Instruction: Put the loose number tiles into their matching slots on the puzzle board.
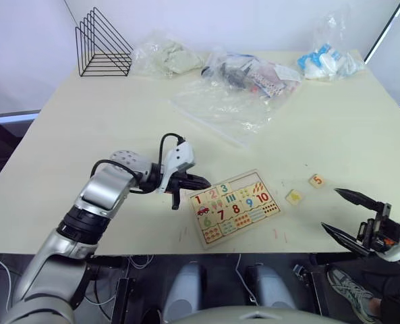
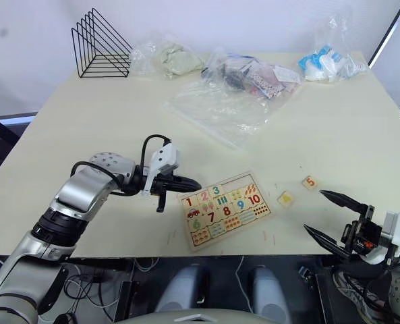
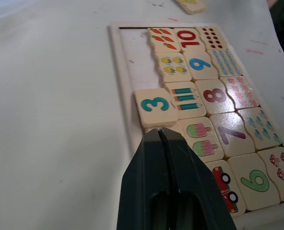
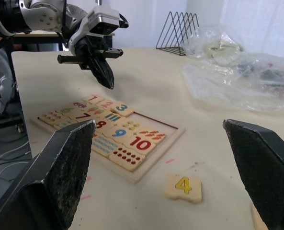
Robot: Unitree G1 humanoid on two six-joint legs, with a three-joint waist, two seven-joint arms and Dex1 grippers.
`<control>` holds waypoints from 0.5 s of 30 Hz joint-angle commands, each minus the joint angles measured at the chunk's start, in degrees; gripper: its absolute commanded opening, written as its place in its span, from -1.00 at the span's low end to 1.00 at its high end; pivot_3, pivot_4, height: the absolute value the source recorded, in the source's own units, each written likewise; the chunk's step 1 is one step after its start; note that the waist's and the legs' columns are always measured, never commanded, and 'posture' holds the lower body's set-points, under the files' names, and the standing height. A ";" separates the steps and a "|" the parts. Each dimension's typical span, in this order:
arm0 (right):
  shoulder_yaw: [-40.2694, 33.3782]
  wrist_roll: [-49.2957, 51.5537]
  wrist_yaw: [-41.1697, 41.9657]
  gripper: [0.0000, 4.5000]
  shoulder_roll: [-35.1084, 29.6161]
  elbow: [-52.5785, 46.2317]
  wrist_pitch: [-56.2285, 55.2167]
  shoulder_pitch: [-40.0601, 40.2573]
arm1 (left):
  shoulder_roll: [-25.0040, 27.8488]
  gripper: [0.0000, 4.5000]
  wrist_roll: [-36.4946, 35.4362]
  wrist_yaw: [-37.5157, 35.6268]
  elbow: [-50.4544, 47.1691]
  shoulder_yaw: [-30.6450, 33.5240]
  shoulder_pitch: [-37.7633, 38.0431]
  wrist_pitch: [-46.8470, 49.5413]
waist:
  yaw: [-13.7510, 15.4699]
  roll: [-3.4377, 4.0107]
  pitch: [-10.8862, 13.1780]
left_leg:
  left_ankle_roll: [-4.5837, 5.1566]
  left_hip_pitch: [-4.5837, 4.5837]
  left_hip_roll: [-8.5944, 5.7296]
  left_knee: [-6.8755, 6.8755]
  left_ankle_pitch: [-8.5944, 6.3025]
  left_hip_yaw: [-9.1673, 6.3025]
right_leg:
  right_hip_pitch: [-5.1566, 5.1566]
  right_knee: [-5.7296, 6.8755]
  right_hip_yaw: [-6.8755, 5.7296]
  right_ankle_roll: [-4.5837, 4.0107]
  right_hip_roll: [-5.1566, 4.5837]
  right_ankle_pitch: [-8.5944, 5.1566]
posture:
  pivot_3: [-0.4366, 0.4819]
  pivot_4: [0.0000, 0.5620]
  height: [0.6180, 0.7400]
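Note:
The puzzle board lies near the table's front edge, most of its tiles seated. The 3 tile sits askew in the top row, overhanging the rim. Beside it, the matching slots show as a bare pale stretch before the carrot tile. Two loose number tiles rest on the table to the right of the board: the 4 and the 5. My left gripper is shut on nothing, its tip over the board's left end just short of the 3 tile. My right gripper hangs open beyond the table's front right edge, the 4 tile lying ahead of its spread fingers.
A black wire rack stands at the back left. Clear plastic bags lie across the middle and back, one holding blue items at the back right. The table's front edge runs just below the board.

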 commanded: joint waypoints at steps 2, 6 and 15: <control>-2.35 0.84 -0.10 1.00 -0.19 -1.03 -1.38 1.02 | -1.02 -0.99 1.23 -0.53 0.47 -0.59 -0.52 -1.28 | -0.03 0.00 0.00 | 0.00 0.00 0.00 0.00 0.00 0.01 | 0.00 0.00 0.01 0.00 0.00 0.00 | -0.05 -0.47 1.00; -2.73 0.93 0.01 1.00 -0.31 -1.13 -1.36 1.28 | -1.69 -0.99 2.29 -0.77 1.24 -0.99 -0.84 -1.75 | -0.04 0.00 0.00 | 0.00 0.00 0.00 0.00 0.00 0.00 | 0.00 0.00 0.00 0.00 0.01 0.00 | -0.05 -0.47 1.00; -3.00 0.94 0.08 1.00 -0.29 -1.16 -1.44 1.43 | -2.41 -0.99 4.25 -0.90 2.67 -1.48 -1.34 -2.77 | -0.03 0.00 0.00 | 0.00 0.00 0.00 0.00 0.00 0.00 | 0.00 0.00 0.00 0.00 0.00 0.00 | -0.05 -0.47 1.00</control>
